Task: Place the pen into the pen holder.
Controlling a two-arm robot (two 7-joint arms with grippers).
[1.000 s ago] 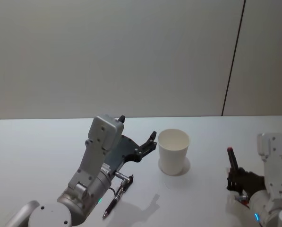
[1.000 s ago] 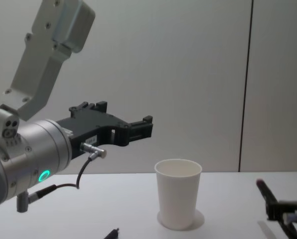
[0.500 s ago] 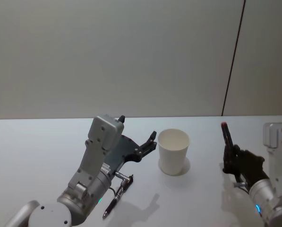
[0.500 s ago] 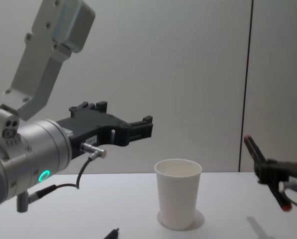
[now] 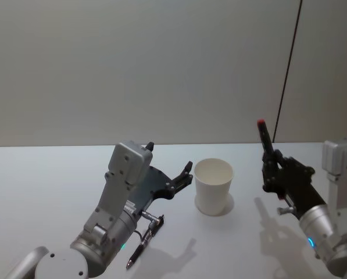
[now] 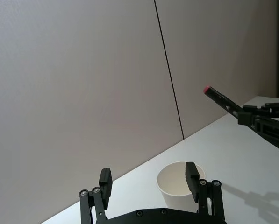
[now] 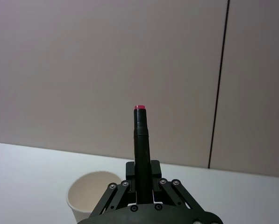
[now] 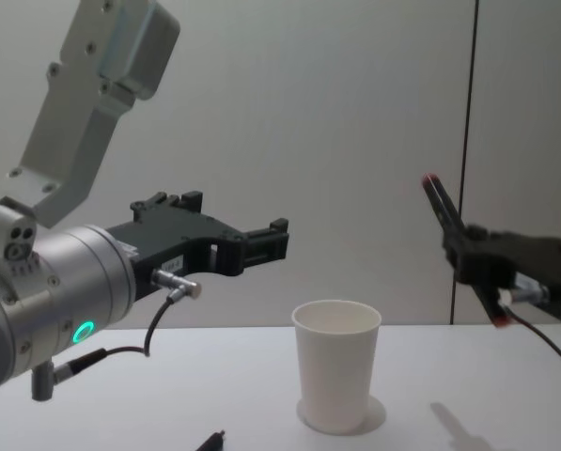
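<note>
Head view: the smooth, tapered white paper pen holder (image 5: 214, 187) stands on the matte table (image 5: 45, 174). Right of it and higher, the right gripper (image 5: 271, 165) pinches a slim black pen (image 5: 265, 139), red end up, nearly vertical. Left wrist view: the left gripper (image 6: 148, 176), jaws wide and empty, faces the pen holder. Chest view: the pen's top seems to lean toward the pen holder.

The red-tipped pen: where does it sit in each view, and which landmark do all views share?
Head view: red-tipped pen right of centre, in the right gripper.
Left wrist view: pen upper right.
Right wrist view: pen centre, upright.
Chest view: pen at right, tilted.
Shared landmark: the white paper cup.
</note>
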